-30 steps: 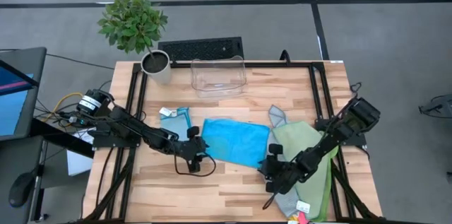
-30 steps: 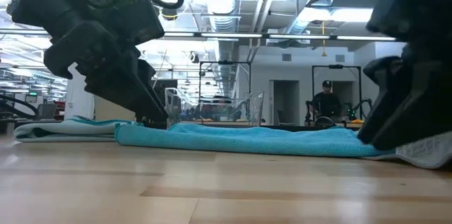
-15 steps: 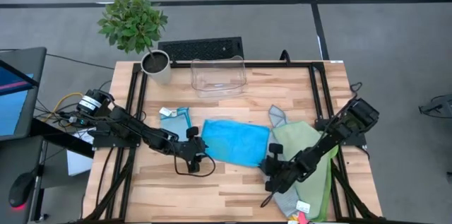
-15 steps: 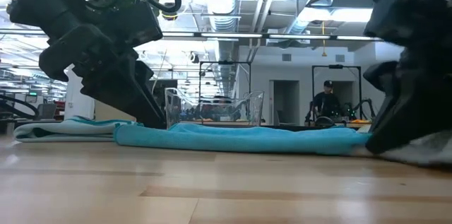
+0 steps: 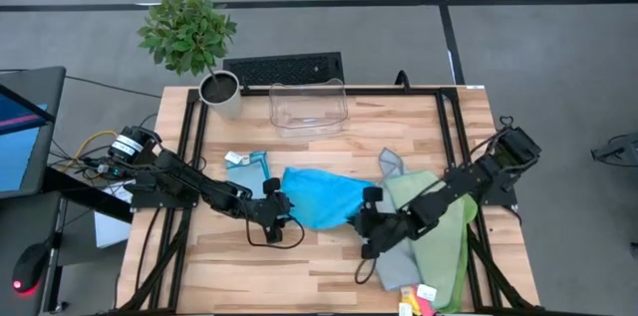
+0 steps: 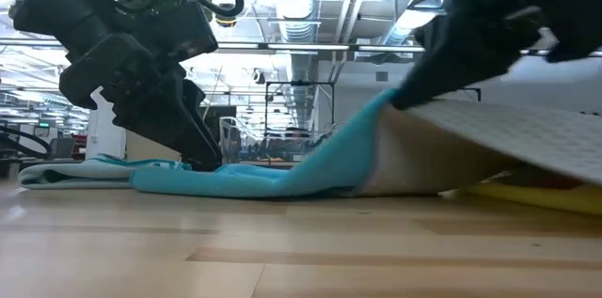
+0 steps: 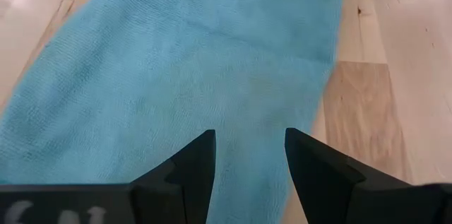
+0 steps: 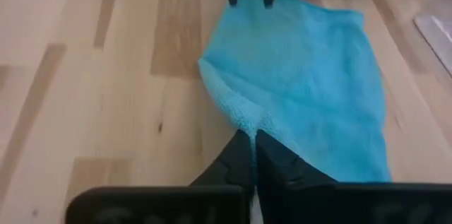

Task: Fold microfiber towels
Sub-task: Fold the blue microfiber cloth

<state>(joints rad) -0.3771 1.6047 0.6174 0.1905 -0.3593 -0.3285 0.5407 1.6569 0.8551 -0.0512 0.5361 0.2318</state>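
Right gripper [image 8: 255, 155]: fingers are pinching together on the corner of the blue towel [image 5: 321, 199], lifting that edge off the table [image 5: 329, 261] (in the low view the cloth is rising in a slope from the wood).
Left gripper [image 7: 248, 155]: fingers are standing partly apart, holding nothing, tips pressing down on the towel's opposite edge.
Blue towel: lying mid-table between the two grippers, one side flat, the other raised and bunching toward the centre.
Teal towel [image 5: 247, 169]: folded, sitting just behind the left gripper, its white tag showing.
Green towel [image 5: 440, 218]: spreading under the right arm, overlapping a grey towel [image 5: 399, 269].
Bin [image 5: 308, 105]: clear, standing at the table's far edge, beside a potted plant [image 5: 189, 35].
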